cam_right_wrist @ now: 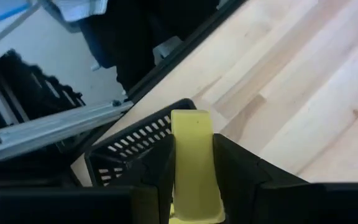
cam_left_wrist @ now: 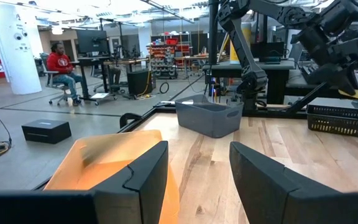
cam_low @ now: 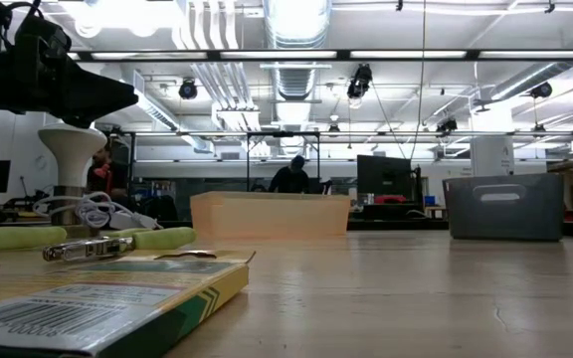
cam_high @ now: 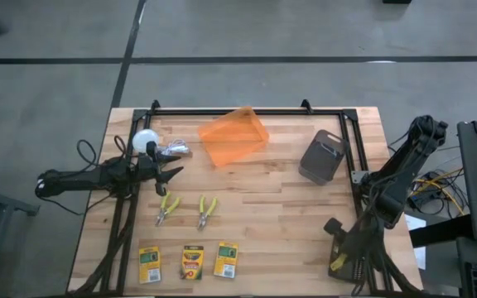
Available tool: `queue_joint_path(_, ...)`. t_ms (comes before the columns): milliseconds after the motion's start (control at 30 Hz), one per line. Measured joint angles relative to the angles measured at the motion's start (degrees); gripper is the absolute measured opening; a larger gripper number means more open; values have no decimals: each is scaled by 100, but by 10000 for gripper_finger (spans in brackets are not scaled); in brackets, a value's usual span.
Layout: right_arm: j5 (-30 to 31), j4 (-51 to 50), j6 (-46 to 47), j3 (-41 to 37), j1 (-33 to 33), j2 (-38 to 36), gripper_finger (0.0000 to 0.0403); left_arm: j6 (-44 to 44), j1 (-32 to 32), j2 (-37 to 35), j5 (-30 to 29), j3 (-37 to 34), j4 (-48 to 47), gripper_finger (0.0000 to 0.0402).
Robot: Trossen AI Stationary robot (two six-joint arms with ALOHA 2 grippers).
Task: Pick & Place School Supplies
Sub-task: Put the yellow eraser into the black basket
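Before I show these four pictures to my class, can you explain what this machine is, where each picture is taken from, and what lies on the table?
It is a robot with two dark arms at a wooden table. One picture looks straight down, one looks level across the tabletop, and two come from cameras on the wrists. The left gripper is open, hovering near the orange bin. The right gripper is shut on a yellow block at the table's right edge, above a black mesh basket. On the table lie three crayon boxes, two yellow-handled pliers, a grey bin and a white light bulb.
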Motion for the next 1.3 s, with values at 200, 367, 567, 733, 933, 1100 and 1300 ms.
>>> queue_joint_path(200,857,3,992,-51,-2,-274,96,0,0,-1,-1,0,-2,179)
queue_joint_path(367,1396,8,1740,-51,-3,-355,96,0,-1,0,1,-2,0,179)
queue_joint_path(567,1095,-3,3407,-51,-2,-355,96,0,0,0,-1,-1,-2,179)
queue_joint_path(733,562,-1,4320,-51,0,-352,96,0,1,-2,1,0,-2,179)
queue_joint_path(933,-90,-149,4088,-51,108,-352,96,0,-1,-2,1,0,0,179)
queue_joint_path(1100,145,-389,3633,-83,396,-348,96,0,0,-1,-1,-1,-1,179)
queue_joint_path(1300,204,-660,3793,-130,516,-346,96,0,0,-2,-1,-1,0,179)
